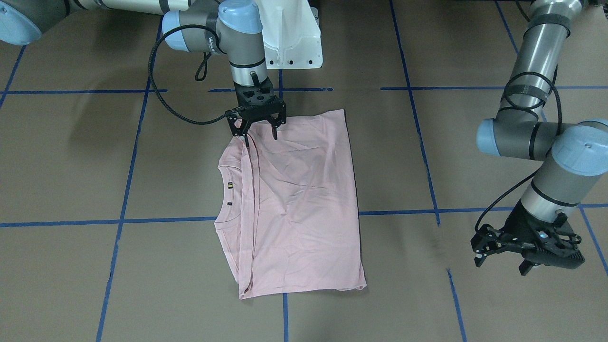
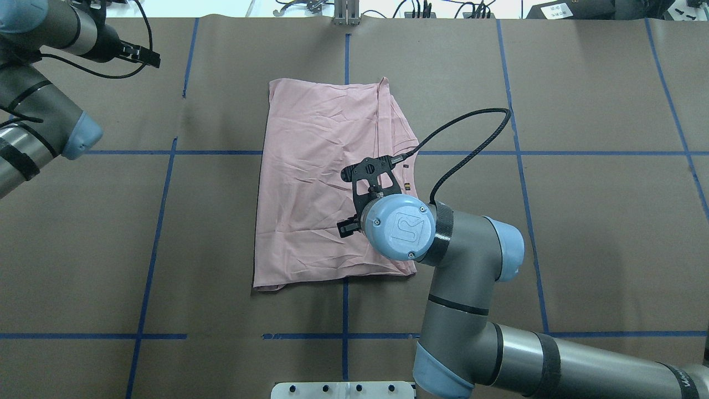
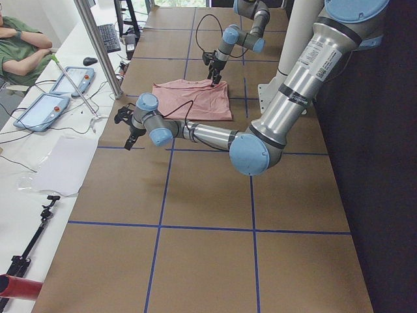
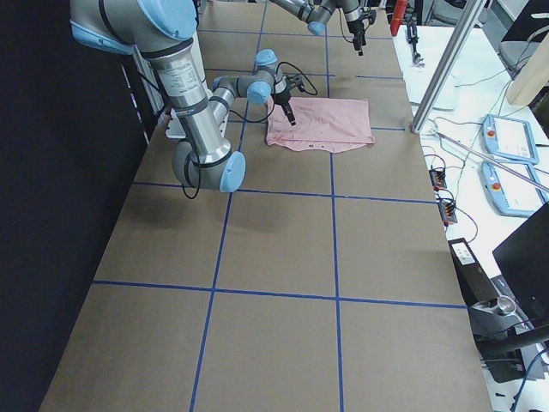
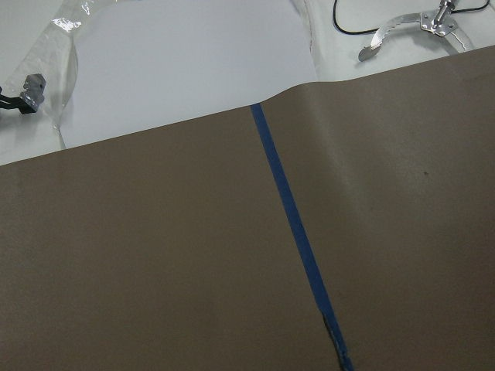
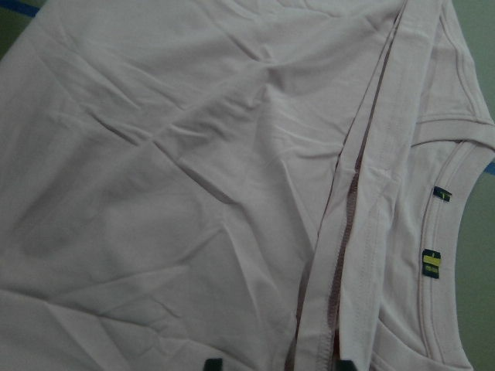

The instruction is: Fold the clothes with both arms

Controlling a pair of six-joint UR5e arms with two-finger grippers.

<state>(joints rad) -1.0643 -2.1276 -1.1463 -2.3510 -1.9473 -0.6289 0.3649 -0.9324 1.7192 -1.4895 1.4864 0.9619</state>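
The pale pink T-shirt (image 1: 304,204) lies folded lengthwise on the brown table, plain side up, print hidden. Its collar with small neck labels (image 1: 229,185) points to the robot's right. It also shows in the overhead view (image 2: 316,183). My right gripper (image 1: 261,137) is open and empty, pointing down at the shirt's edge nearest the robot, over a folded-in hem. In the right wrist view the shirt (image 6: 193,193) fills the frame and two fingertips (image 6: 213,363) show apart. My left gripper (image 1: 503,263) is open and empty, far off the shirt, near the table's far edge (image 2: 147,55).
Blue tape lines (image 2: 160,221) grid the brown table. The white pedestal base (image 1: 292,38) stands just behind the shirt. Cables and tools (image 2: 343,11) lie past the far edge. A metal post (image 3: 98,45), tablets (image 3: 39,107) and a seated person (image 3: 19,45) are on a side bench.
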